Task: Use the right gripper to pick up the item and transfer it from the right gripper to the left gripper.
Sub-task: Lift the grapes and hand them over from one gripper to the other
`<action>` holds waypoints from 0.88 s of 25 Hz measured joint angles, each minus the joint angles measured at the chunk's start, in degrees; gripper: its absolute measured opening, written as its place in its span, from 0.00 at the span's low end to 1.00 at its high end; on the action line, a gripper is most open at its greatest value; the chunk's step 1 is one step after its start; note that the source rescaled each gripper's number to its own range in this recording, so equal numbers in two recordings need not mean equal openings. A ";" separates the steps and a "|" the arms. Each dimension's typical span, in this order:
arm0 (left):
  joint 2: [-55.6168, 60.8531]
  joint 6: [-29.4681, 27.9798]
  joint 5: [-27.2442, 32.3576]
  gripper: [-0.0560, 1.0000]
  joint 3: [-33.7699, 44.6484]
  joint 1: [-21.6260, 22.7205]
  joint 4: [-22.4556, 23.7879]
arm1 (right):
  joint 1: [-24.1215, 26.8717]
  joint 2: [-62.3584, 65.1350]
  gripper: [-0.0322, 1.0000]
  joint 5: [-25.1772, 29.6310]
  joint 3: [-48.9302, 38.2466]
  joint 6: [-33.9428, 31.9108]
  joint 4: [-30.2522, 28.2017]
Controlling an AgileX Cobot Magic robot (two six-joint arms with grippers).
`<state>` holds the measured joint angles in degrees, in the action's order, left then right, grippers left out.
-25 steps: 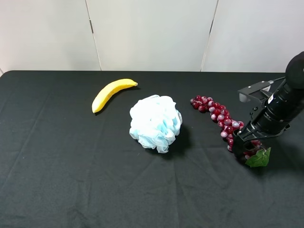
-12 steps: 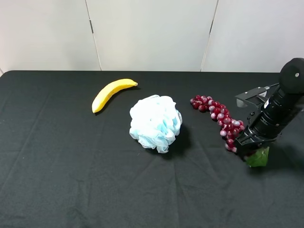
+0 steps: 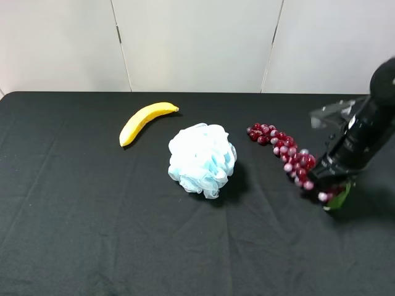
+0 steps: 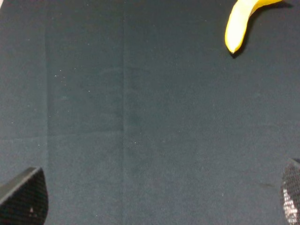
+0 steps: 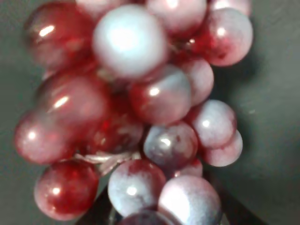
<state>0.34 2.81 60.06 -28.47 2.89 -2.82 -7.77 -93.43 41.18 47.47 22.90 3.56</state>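
Observation:
The item, a long bunch of dark-red and pinkish grapes (image 3: 285, 152), lies on the black table (image 3: 92, 234) at the right, its green leaf (image 3: 339, 198) at the near end. My right gripper (image 3: 325, 180), black and blocky, is shut on the bunch at the leaf end and holds that end slightly off the table. The far end still rests on the cloth. In the right wrist view the grapes (image 5: 140, 103) fill the frame, right between the jaws. My left gripper (image 4: 157, 199) is open and empty over bare cloth. It is out of the exterior view.
A fluffy pale-blue and white puff (image 3: 202, 159) sits mid-table, left of the grapes. A yellow banana (image 3: 145, 121) lies at the back left and also shows in the left wrist view (image 4: 241, 23). A white wall runs behind the table.
My right gripper has risen and drawn back a little with the leaf end of the grapes. That end has lifted and the leaf has tucked under the gripper. The puff and banana have not moved.

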 joint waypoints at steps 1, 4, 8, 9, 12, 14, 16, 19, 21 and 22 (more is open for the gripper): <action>0.00 0.00 0.00 0.99 0.00 0.00 0.00 | 0.00 0.69 0.06 1.95 1.57 -0.41 0.00; 0.00 0.00 0.00 0.99 0.00 0.00 0.00 | 0.00 2.70 0.06 7.56 6.45 -1.87 0.00; 0.00 0.00 0.00 0.99 0.00 0.00 0.00 | 0.00 5.09 0.06 15.31 13.48 -3.45 0.06; 0.00 0.00 0.00 0.99 0.00 0.00 0.00 | 0.00 5.68 0.06 17.00 15.40 -3.80 0.16; 0.00 0.00 0.00 0.99 0.00 0.00 0.00 | 0.00 7.15 0.06 22.21 20.75 -4.41 0.63; 0.00 0.00 0.00 0.99 0.00 0.00 0.00 | 0.00 8.05 0.06 25.04 24.02 -4.96 1.44; 0.00 0.00 0.00 0.99 0.00 0.00 0.00 | 0.00 8.82 0.05 27.11 27.19 -5.77 2.33; 0.00 0.00 0.00 0.99 0.00 0.00 0.00 | -0.34 9.81 0.05 28.38 30.60 -5.97 3.40; 0.00 0.00 0.00 0.99 0.00 0.00 0.00 | -1.88 10.56 0.05 28.49 31.84 -5.97 3.47; 0.00 0.00 0.00 0.99 0.00 0.00 0.00 | -2.85 10.81 0.05 28.54 32.23 -5.97 3.47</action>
<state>0.34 2.81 60.06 -28.47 2.89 -2.82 -10.63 -82.63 69.72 79.70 16.92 7.03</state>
